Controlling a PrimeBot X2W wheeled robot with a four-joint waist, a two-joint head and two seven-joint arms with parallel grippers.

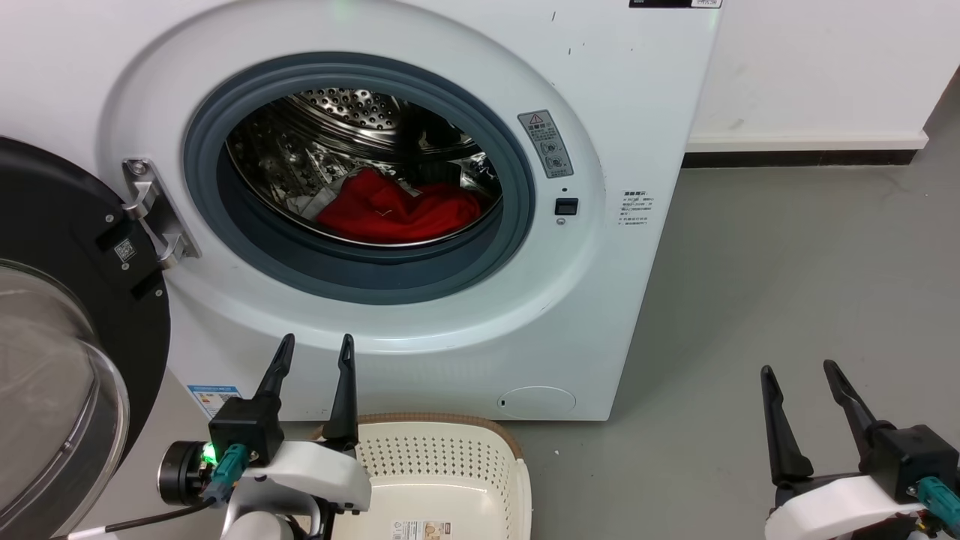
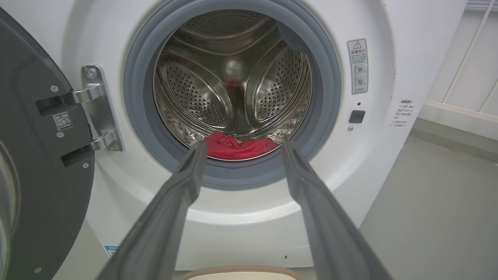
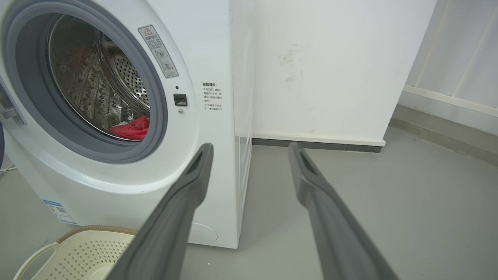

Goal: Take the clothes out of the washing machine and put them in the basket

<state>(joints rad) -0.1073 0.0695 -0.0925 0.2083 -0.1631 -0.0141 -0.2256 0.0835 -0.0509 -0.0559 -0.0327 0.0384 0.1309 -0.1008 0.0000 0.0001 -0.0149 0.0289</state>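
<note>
Two end effectors are showing in the head view. The left end effector (image 1: pixel 316 341) is standing spread and empty before the washing machine (image 1: pixel 637 112), its arm covering the near-left corner of the basket (image 1: pixel 435 450), which the bottom edge is cutting off. The right end effector (image 1: pixel 799 369) is also standing spread and empty, well to the right over the floor (image 1: pixel 787 262). The clothes (image 1: pixel 397 210) are lying low in the drum (image 1: pixel 337 109), their lower edge hiding behind the grey seal (image 1: pixel 360 262). The open door (image 1: pixel 67 247) is running off the left edge and carrying a QR sticker (image 1: pixel 124 250). The warning label (image 1: pixel 546 142) is bearing a red triangle; its print is too small to read.

In the left wrist view, the clothes are showing as a red strip between the parted fingertips, and the basket's brown rim is peeking in at the bottom.

In the right wrist view, the clothes are showing as a small red patch, and the basket is being cut off at the lower left.
</note>
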